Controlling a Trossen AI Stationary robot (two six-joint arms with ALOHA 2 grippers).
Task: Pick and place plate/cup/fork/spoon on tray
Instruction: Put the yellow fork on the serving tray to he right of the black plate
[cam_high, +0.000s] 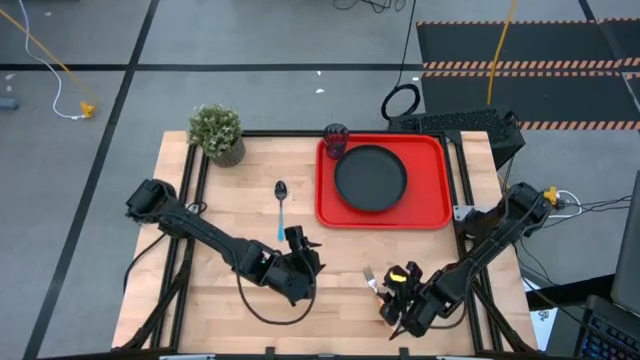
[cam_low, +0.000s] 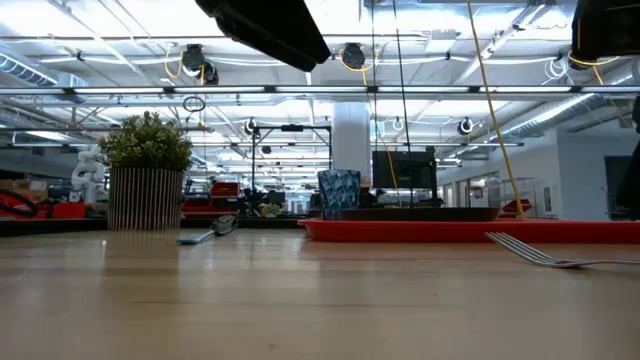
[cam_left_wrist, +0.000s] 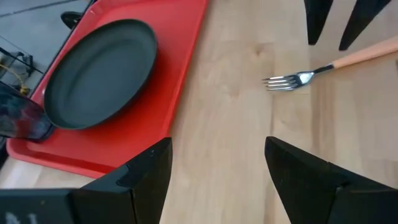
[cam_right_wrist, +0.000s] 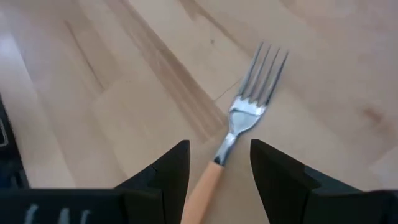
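**Right hand over fork handle, fingers apart; plate and cup already on tray**

- Right hand (cam_high: 398, 300) at the near edge of the tabletop (cam_high: 240, 195), right of centre. Fingers (cam_right_wrist: 169, 171) apart, straddling the fork's orange-tan handle in the right wrist view; can't tell if they touch it.
- Fork (cam_right_wrist: 239, 140) lies flat on the wood, tines pointing away from the right hand. In the high view only the tine end shows (cam_high: 369, 277); the rest is under the hand.
- Left hand (cam_high: 300, 248) near front centre, just left of the fork, fingers (cam_left_wrist: 146, 168) apart, holding nothing. Its camera looks across at the fork (cam_left_wrist: 323, 67) and the tray's near edge.
- Spoon (cam_high: 281, 208) flat on the tabletop, mid-depth, left of the tray, apart from it. Bowl toward the far side, blue handle toward the near side.
- Tray (cam_high: 435, 195) at far right of the tabletop.
- Plate (cam_high: 370, 177) sits inside the tray, roughly centred.
- Cup (cam_high: 335, 138) upright in the tray's far-left corner, just beside the plate.
- Potted plant (cam_high: 217, 133) at the far-left corner of the tabletop, well apart from the tray.
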